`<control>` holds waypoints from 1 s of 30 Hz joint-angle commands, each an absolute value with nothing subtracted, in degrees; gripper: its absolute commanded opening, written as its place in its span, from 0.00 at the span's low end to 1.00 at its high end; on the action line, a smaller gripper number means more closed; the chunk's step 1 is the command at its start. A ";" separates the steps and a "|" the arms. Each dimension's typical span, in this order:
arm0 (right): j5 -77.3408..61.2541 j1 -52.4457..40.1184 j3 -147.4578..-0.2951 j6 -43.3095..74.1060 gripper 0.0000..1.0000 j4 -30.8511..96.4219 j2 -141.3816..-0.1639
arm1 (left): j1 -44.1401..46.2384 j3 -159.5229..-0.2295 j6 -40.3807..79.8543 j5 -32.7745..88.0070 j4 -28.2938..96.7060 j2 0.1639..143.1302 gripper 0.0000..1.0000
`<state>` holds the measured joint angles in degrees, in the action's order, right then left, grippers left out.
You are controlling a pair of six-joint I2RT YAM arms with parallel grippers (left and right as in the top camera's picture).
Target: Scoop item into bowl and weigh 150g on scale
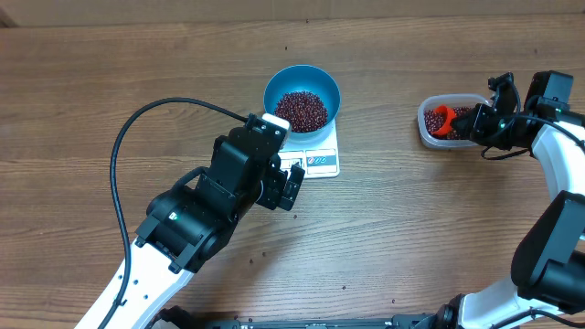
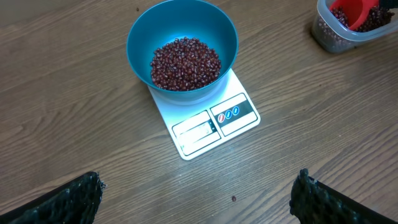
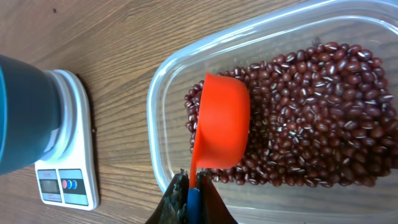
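Note:
The blue bowl (image 1: pixel 274 84) (image 2: pixel 149 31) stands on the white scale (image 1: pixel 320 163) (image 2: pixel 233 112) and holds a heap of dark red beans (image 1: pixel 302 110) (image 2: pixel 185 63). My left gripper (image 1: pixel 291 187) (image 2: pixel 198 186) hovers open over bare wood just in front of the scale, with nothing between its fingers. At the far right, my right gripper (image 1: pixel 475 123) (image 3: pixel 193 180) is shut on the handle of an orange scoop (image 1: pixel 441 119) (image 3: pixel 221 121). The scoop lies tipped on its side over the beans (image 3: pixel 311 112) in the clear tub (image 1: pixel 425 128) (image 3: pixel 158 93).
The bowl (image 3: pixel 25 112) and scale (image 3: pixel 68 180) show at the left edge of the right wrist view. A single stray bean (image 2: pixel 234 198) lies on the wood between my left fingers. A black cable (image 1: pixel 128 137) loops over the table at left.

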<state>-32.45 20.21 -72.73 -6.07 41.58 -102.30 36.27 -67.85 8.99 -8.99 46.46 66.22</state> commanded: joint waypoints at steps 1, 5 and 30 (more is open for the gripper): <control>-35.33 19.92 -72.69 -5.80 0.04 40.97 -102.69 | 36.01 -68.07 9.41 -9.37 46.30 65.23 0.99; -36.40 19.99 -72.69 -5.78 0.04 40.77 -102.69 | 36.01 -68.07 9.41 -9.37 46.30 65.23 1.00; -41.74 23.20 -72.71 -4.51 0.04 39.70 -102.69 | 36.01 -68.07 9.41 -9.37 46.30 65.23 1.00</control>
<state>-38.41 21.41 -72.73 -5.13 39.86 -102.30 36.27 -67.85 8.99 -9.02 46.46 66.22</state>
